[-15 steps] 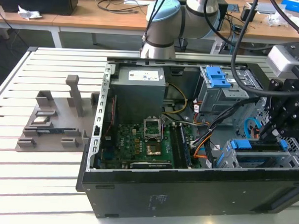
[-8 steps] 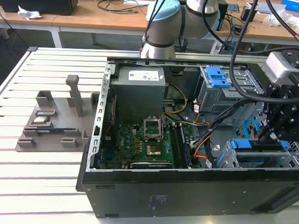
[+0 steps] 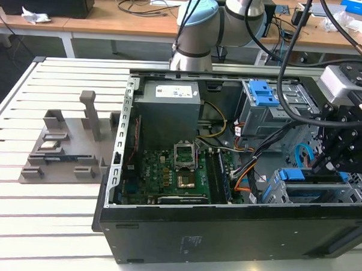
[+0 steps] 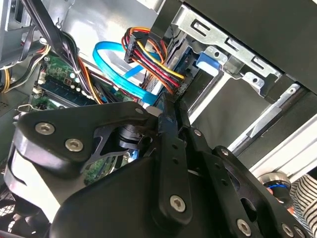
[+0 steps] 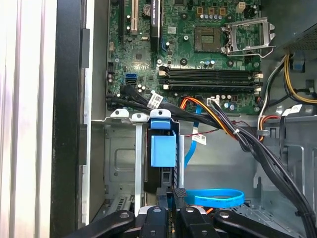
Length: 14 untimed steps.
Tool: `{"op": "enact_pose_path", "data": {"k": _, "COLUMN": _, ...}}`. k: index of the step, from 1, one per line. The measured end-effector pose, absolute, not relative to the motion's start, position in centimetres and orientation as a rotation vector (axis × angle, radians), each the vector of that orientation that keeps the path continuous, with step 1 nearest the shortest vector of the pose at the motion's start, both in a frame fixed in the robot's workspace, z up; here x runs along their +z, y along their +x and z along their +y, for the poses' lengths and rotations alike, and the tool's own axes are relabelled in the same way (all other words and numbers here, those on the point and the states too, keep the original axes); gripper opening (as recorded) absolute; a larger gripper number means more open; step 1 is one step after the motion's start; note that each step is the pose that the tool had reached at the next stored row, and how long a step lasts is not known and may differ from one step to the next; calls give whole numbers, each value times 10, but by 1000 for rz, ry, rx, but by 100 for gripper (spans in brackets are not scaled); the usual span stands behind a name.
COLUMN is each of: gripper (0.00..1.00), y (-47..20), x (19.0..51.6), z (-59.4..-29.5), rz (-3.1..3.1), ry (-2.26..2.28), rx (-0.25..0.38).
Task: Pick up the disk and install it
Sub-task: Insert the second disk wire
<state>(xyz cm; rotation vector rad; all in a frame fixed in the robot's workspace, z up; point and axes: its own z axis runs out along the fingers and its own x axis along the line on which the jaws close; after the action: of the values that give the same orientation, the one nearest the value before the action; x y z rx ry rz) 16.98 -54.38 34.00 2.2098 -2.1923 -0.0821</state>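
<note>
1. Starting at the exterior view's left: a grey fixture plate (image 3: 66,148) with a few upright posts sits on the slatted white bench (image 3: 21,218), just beside the open computer case (image 3: 225,233).
2. Moving right, inside the case there's the big grey power supply box (image 3: 169,105) with its white sticker, and below it the green motherboard (image 3: 167,180). You get a much better look at that board in the first wrist view (image 5: 198,54), empty CPU socket and all.
3. Further right, a grey drive cage with a blue latch (image 3: 262,93) sits toward the back of the case.
4. At the exterior view's right edge the black hand (image 3: 331,166) hangs down over the lower drive cage (image 3: 311,192) at the front corner of the case.
5. The disk (image 5: 162,148), going by its blue rail, stands on edge in a slot of that cage, right in front of the hand (image 5: 177,203) in the first wrist view. Looks partway or fully seated, can't say which.
6. The fingers look close together against the disk's near edge, but honestly I can't tell if they're clamped on it.
7. A blue ribbon cable (image 5: 218,197) loops just beside the hand.
</note>
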Motion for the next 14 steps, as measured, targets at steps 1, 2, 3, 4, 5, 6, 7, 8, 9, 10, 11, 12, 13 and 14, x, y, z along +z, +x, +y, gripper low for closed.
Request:
{"op": "enact_pose_path", "data": {"k": 1, "gripper": 16, "y": 170, "x": 340, "z": -544, "rz": -2192, "ry": 2210, "rx": -82}}
{"op": "enact_pose_path", "data": {"k": 2, "gripper": 16, "y": 170, "x": 340, "z": -544, "rz": -2192, "ry": 2210, "rx": -82}}
{"op": "enact_pose_path", "data": {"k": 3, "gripper": 16, "y": 170, "x": 340, "z": -544, "rz": -2192, "ry": 2210, "rx": -82}}
{"op": "enact_pose_path", "data": {"k": 4, "gripper": 16, "y": 170, "x": 340, "z": -544, "rz": -2192, "ry": 2210, "rx": -82}}
{"op": "enact_pose_path", "data": {"k": 5, "gripper": 16, "y": 170, "x": 340, "z": -544, "rz": -2192, "ry": 2210, "rx": -82}}
{"op": "enact_pose_path", "data": {"k": 6, "gripper": 16, "y": 170, "x": 340, "z": -544, "rz": -2193, "ry": 2211, "rx": -82}}
{"op": "enact_pose_path", "data": {"k": 7, "gripper": 17, "y": 170, "x": 340, "z": -544, "rz": -2192, "ry": 2210, "rx": -83}}
{"op": "enact_pose_path", "data": {"k": 8, "gripper": 17, "y": 170, "x": 340, "z": -544, "rz": -2192, "ry": 2210, "rx": -83}}
{"op": "enact_pose_path", "data": {"k": 9, "gripper": 24, "y": 170, "x": 340, "z": -544, "rz": -2192, "ry": 2210, "rx": -82}}
{"op": "enact_pose_path", "data": {"k": 10, "gripper": 24, "y": 170, "x": 340, "z": -544, "rz": -2192, "ry": 2210, "rx": -82}}
{"op": "enact_pose_path", "data": {"k": 11, "gripper": 24, "y": 170, "x": 342, "z": -544, "rz": -2192, "ry": 2210, "rx": -82}}
{"op": "enact_pose_path", "data": {"k": 12, "gripper": 24, "y": 170, "x": 346, "z": -544, "rz": -2192, "ry": 2210, "rx": -82}}
{"op": "enact_pose_path", "data": {"k": 13, "gripper": 24, "y": 170, "x": 352, "z": -544, "rz": -2192, "ry": 2210, "rx": -82}}
{"op": "enact_pose_path", "data": {"k": 14, "gripper": 24, "y": 170, "x": 355, "z": -544, "rz": -2192, "ry": 2210, "rx": -82}}
